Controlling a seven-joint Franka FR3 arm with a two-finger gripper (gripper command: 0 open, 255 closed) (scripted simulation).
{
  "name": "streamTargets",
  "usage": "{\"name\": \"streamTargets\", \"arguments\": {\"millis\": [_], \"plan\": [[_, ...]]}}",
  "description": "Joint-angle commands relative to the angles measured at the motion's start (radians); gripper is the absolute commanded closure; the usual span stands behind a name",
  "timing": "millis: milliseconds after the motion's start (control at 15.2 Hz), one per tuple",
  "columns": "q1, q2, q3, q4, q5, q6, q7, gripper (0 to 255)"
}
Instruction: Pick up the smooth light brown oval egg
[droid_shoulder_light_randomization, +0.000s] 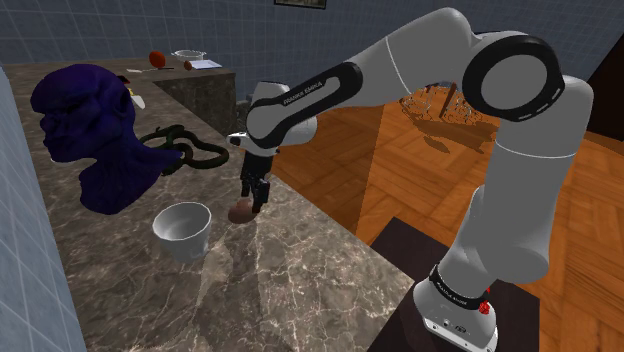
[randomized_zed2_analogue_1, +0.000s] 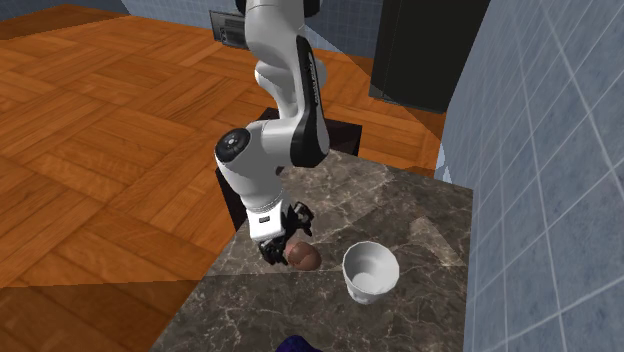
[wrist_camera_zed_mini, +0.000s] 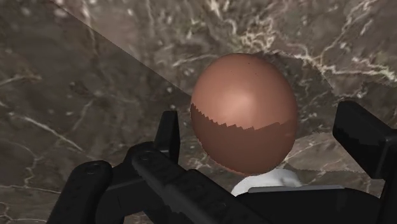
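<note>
Shoulder view: a dark band along the arm's forearm carries a line of white lettering, and a second short line runs round the collar at the arm's foot in the lower right; both are too small to read. The egg (droid_shoulder_light_randomization: 240, 211), smooth and reddish brown, lies on the dark marbled counter (droid_shoulder_light_randomization: 300, 285) just left of the frame's middle, with the black gripper (droid_shoulder_light_randomization: 256, 196) poised over it from the upper right. From the two outer views the gap between fingers and egg cannot be told. The wrist view shows it: the egg (wrist_camera_zed_mini: 245, 111) sits between the fingers (wrist_camera_zed_mini: 169, 133), which stand apart, one very near its side, the other farther off, neither touching. In the second exterior view a white cup (randomized_zed2_analogue_1: 370, 270) stands just right of the egg (randomized_zed2_analogue_1: 304, 257), apart from it. The shoulder view takes in a dark blue bust (droid_shoulder_light_randomization: 85, 130) at upper left, and a black coiled cord (droid_shoulder_light_randomization: 190, 150) beside it
</note>
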Motion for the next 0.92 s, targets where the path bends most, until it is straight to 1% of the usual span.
{"name": "streamTargets", "arguments": {"millis": [0, 264, 330, 858], "plan": [[-0.001, 0.016, 0.002, -0.006, 0.007, 0.021, -0.012, 0], [-0.001, 0.038, 0.005, -0.013, 0.016, 0.049, -0.024, 0], [-0.001, 0.039, 0.005, -0.011, 0.015, 0.047, -0.023, 255], [-0.001, 0.036, 0.005, -0.013, 0.015, 0.047, -0.024, 255]]}}
